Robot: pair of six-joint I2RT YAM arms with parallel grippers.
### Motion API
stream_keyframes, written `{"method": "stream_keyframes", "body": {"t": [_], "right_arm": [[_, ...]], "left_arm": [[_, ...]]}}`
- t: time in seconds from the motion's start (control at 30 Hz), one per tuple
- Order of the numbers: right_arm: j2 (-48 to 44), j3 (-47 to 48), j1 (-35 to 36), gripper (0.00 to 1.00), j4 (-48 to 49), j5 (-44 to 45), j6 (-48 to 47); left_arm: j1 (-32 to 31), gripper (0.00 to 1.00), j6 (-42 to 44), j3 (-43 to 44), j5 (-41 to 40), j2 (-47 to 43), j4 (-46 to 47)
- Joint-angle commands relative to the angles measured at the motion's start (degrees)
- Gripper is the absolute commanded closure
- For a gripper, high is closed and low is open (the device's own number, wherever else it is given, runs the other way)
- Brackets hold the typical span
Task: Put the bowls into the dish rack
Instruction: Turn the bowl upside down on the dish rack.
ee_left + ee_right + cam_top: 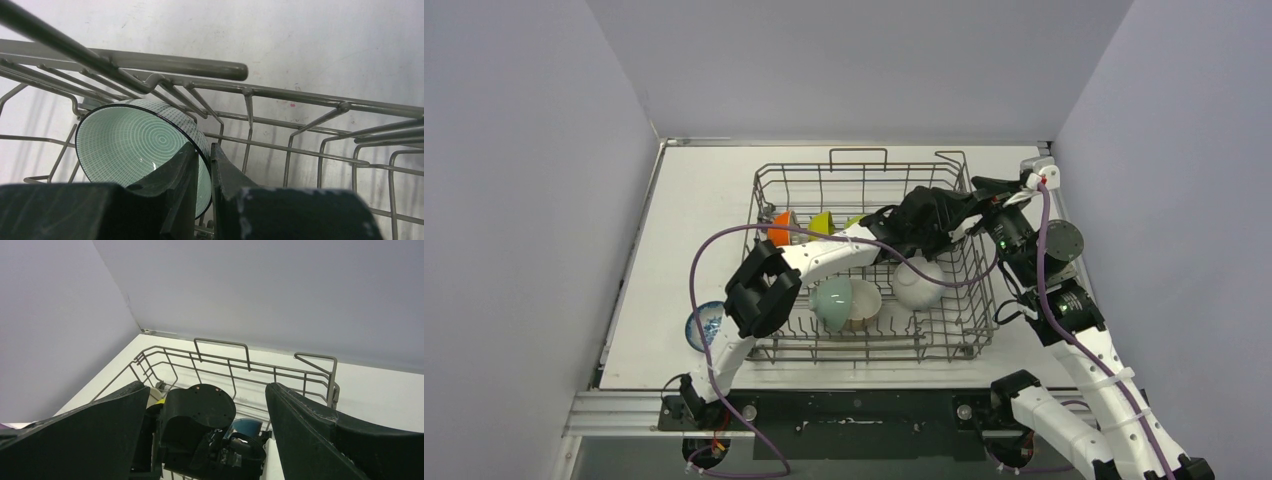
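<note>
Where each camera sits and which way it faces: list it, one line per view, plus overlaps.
Top external: above and behind the bases, looking down on the dish rack; left arm and right arm show.
Left wrist: low inside the rack, facing its wire side; own jaws pinch the rim of the green ringed bowl.
Right wrist: over the rack's right side, facing the far-left wall corner; own jaws spread wide.
Shared: the rack.

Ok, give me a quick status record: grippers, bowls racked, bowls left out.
left gripper: shut on rim of green ring-patterned round bowl, inside grey wire dish rack
right gripper: open, empty, above rack
also racked: orange bowl, yellow bowl, pale green bowl, beige bowl, white bowl
outside rack: blue-patterned bowl on white table, left of rack
</note>
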Motion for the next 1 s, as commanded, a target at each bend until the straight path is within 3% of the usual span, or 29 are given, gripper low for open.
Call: {"method": "stream_keyframes", "body": {"t": [0.0, 0.27, 0.43, 0.73, 0.97], "right_arm": [[-1.0, 2.5, -0.2, 0.1, 1.3, 1.0, -0.4], [-0.9, 2.8, -0.1, 0.1, 1.3, 0.7, -0.2], [-0.7, 2.8, -0.2, 0.1, 1.6, 0.4, 0.2], [-0.2, 2.9, -0.2, 0.1, 1.8, 0.0, 0.5], [0.1, 3.2, -0.1, 0.1, 1.8, -0.1, 0.5]], "left_arm": [[-0.4, 1.0, -3.6, 2.3, 4.0, -0.4, 2.6], [2.3, 1.0, -23.5, -9.1, 7.3, -7.9, 26.0], [5.5, 1.0, -35.2, -11.2, 10.6, -8.6, 35.3], [9.2, 1.0, -48.5, -9.7, 11.1, -8.8, 40.4], [13.1, 1.0, -57.7, -4.8, 10.9, -6.1, 38.5]]}}
